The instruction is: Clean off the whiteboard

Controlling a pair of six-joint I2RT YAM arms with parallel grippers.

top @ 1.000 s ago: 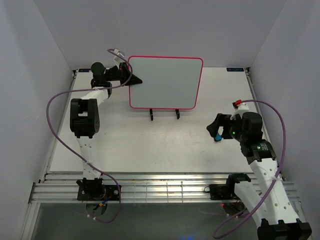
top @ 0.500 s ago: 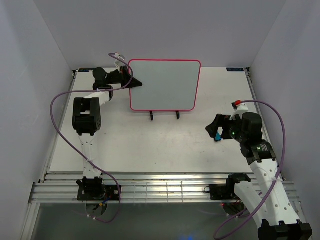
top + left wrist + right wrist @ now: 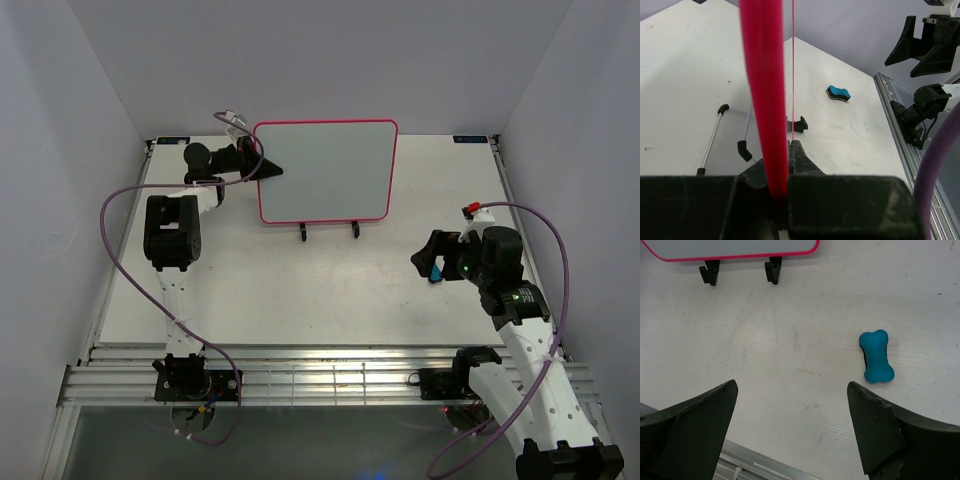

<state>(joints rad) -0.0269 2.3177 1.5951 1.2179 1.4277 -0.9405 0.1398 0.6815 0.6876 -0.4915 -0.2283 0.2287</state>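
arms (image 3: 535, 350): white links, black joints | cables (image 3: 565, 265): purple | fingers (image 3: 695, 425): black

Toward the back of the bench (image 3: 300, 290), upright, being lowered onto the wire stand (image 3: 328, 229): the whiteboard (image 3: 325, 170). At its left edge, clamped on the frame: the left tool (image 3: 272, 168). Well to the right and nearer the front, flat on the bench: the eraser (image 3: 876, 357). Just above it, spread wide, touching nothing: the right tool (image 3: 430, 258).
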